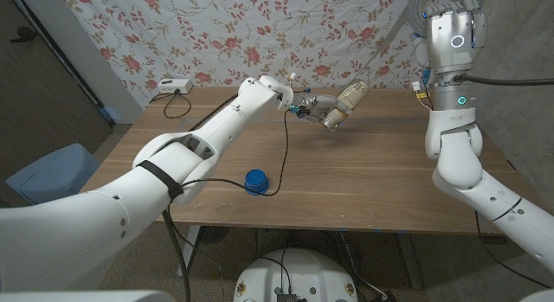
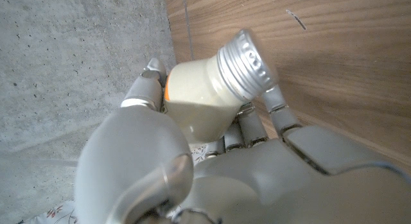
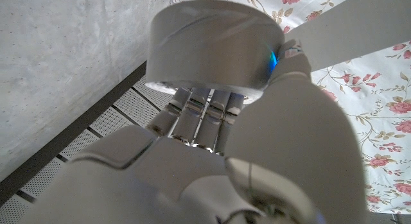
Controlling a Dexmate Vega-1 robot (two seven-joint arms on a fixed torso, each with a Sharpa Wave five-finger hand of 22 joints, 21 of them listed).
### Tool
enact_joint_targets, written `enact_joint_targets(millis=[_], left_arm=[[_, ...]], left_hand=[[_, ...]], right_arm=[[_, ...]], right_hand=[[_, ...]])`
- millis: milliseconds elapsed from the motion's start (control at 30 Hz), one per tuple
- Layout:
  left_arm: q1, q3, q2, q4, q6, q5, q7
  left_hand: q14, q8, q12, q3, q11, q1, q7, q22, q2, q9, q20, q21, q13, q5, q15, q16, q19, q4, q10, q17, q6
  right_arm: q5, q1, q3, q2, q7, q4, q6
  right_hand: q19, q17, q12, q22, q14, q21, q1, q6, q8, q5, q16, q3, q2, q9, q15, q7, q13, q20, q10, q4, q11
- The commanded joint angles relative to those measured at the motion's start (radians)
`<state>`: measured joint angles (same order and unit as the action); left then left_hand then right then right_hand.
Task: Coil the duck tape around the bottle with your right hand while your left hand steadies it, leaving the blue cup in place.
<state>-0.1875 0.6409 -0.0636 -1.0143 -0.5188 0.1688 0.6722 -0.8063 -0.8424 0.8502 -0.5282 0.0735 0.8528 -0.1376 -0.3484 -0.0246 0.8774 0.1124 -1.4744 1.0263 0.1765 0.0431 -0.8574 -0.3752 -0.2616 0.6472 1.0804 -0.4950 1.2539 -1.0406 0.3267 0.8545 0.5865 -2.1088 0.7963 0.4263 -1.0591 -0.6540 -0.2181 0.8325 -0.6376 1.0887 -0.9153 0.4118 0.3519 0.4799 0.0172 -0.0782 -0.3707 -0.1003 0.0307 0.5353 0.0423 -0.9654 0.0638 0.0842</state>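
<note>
My left hand (image 1: 322,108) holds a cream bottle (image 1: 350,95) with a silver screw cap above the far middle of the wooden table (image 1: 372,181), tilted with the cap down and to the left. In the left wrist view the fingers (image 2: 144,89) wrap the bottle (image 2: 199,89) around its body. The blue cup (image 1: 255,181) stands near the table's front edge, well apart from both hands. My right arm rises at the right, and the right hand (image 1: 445,8) is high at the picture's top. It grips a grey roll of duck tape (image 3: 212,47) with its fingers (image 3: 199,118) reaching into the roll.
A white box (image 1: 174,86) with a cable lies at the table's back left corner. A black cable (image 1: 285,155) runs from my left wrist down past the blue cup. A floral cloth (image 1: 216,34) hangs behind the table. A blue bin (image 1: 48,176) stands on the floor at left.
</note>
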Motion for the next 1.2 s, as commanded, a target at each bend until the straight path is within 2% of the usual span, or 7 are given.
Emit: enact_joint_targets(millis=[33, 233, 267, 333, 667, 900, 1200], left_arm=[[0.019, -0.008, -0.003, 0.008, -0.045, 0.069, -0.015], [0.031, -0.008, 0.0, 0.034, -0.031, 0.093, 0.028], [0.032, -0.009, -0.001, 0.034, -0.03, 0.096, 0.033], [0.029, -0.009, -0.006, 0.02, -0.03, 0.097, 0.031], [0.021, -0.018, -0.014, -0.004, -0.04, 0.118, 0.029], [0.004, -0.036, -0.022, -0.034, -0.033, 0.14, 0.013], [0.014, -0.039, -0.01, -0.008, -0.017, 0.162, 0.037]], left_hand=[[-0.022, -0.212, 0.077, -0.26, -0.064, 0.029, -0.005, 0.005, -0.176, 0.244, -0.004, -0.017, 0.01, 0.003, 0.003, -0.015, -0.022, 0.245, 0.081, 0.0, -0.098], [-0.046, -0.209, 0.096, -0.26, -0.05, 0.028, -0.004, 0.02, -0.174, 0.243, -0.03, -0.051, 0.021, 0.007, 0.006, -0.033, -0.068, 0.232, 0.128, 0.0, -0.117], [-0.06, -0.211, 0.103, -0.259, -0.044, 0.028, -0.006, 0.022, -0.174, 0.244, -0.046, -0.064, 0.024, 0.009, 0.014, -0.044, -0.094, 0.227, 0.144, 0.005, -0.129], [-0.081, -0.218, 0.115, -0.258, -0.049, 0.025, -0.008, 0.03, -0.169, 0.252, -0.057, -0.071, 0.035, 0.012, 0.009, -0.059, -0.113, 0.219, 0.162, 0.009, -0.144], [-0.082, -0.216, 0.122, -0.248, -0.056, 0.012, -0.004, 0.045, -0.173, 0.265, -0.061, -0.085, 0.052, 0.017, 0.015, -0.074, -0.11, 0.209, 0.167, 0.017, -0.15], [-0.08, -0.208, 0.119, -0.243, -0.059, 0.008, -0.001, 0.051, -0.175, 0.263, -0.062, -0.092, 0.052, 0.019, 0.018, -0.078, -0.105, 0.203, 0.169, 0.013, -0.153], [-0.085, -0.2, 0.114, -0.24, -0.056, 0.004, -0.003, 0.056, -0.176, 0.26, -0.065, -0.096, 0.049, 0.021, 0.019, -0.083, -0.109, 0.199, 0.171, 0.008, -0.16]], right_arm=[[-0.062, -0.131, -0.074, -0.063, 0.125, -0.004, 0.031], [-0.107, -0.184, -0.114, -0.102, 0.17, 0.004, 0.021], [-0.116, -0.194, -0.121, -0.104, 0.172, 0.004, 0.015], [-0.133, -0.21, -0.13, -0.114, 0.183, 0.011, 0.003], [-0.188, -0.281, -0.172, -0.162, 0.231, 0.022, -0.038], [-0.194, -0.318, -0.168, -0.185, 0.256, 0.032, -0.061], [-0.222, -0.328, -0.16, -0.217, 0.292, 0.058, -0.098]], right_hand=[[-0.003, -0.006, 0.004, 0.001, 0.013, -0.009, 0.241, -0.154, -0.004, 0.002, -0.006, 0.005, 0.233, 0.002, -0.131, 0.146, -0.003, 0.075, -0.095, 0.0, 0.091], [0.001, -0.013, 0.007, 0.004, 0.022, -0.018, 0.246, -0.163, -0.007, 0.002, -0.012, 0.006, 0.233, 0.012, -0.134, 0.146, -0.007, 0.072, -0.102, 0.0, 0.087], [0.002, -0.014, 0.007, 0.004, 0.023, -0.019, 0.247, -0.164, -0.008, 0.003, -0.012, 0.006, 0.233, 0.013, -0.134, 0.145, -0.007, 0.07, -0.104, 0.0, 0.089], [0.006, -0.017, 0.011, 0.005, 0.028, -0.023, 0.25, -0.168, -0.008, 0.004, -0.014, 0.006, 0.233, 0.017, -0.134, 0.143, -0.018, 0.066, -0.111, 0.001, 0.088], [0.005, -0.024, 0.017, 0.009, 0.04, -0.033, 0.249, -0.171, -0.016, 0.007, -0.024, 0.011, 0.228, 0.032, -0.132, 0.141, -0.021, 0.063, -0.115, -0.002, 0.086], [0.009, -0.027, 0.02, 0.011, 0.046, -0.041, 0.252, -0.177, -0.018, 0.011, -0.033, 0.012, 0.228, 0.041, -0.132, 0.142, -0.023, 0.061, -0.121, -0.003, 0.086], [0.015, -0.029, 0.029, 0.014, 0.056, -0.053, 0.258, -0.184, -0.021, 0.017, -0.046, 0.012, 0.227, 0.053, -0.133, 0.139, -0.034, 0.055, -0.13, -0.002, 0.083]])
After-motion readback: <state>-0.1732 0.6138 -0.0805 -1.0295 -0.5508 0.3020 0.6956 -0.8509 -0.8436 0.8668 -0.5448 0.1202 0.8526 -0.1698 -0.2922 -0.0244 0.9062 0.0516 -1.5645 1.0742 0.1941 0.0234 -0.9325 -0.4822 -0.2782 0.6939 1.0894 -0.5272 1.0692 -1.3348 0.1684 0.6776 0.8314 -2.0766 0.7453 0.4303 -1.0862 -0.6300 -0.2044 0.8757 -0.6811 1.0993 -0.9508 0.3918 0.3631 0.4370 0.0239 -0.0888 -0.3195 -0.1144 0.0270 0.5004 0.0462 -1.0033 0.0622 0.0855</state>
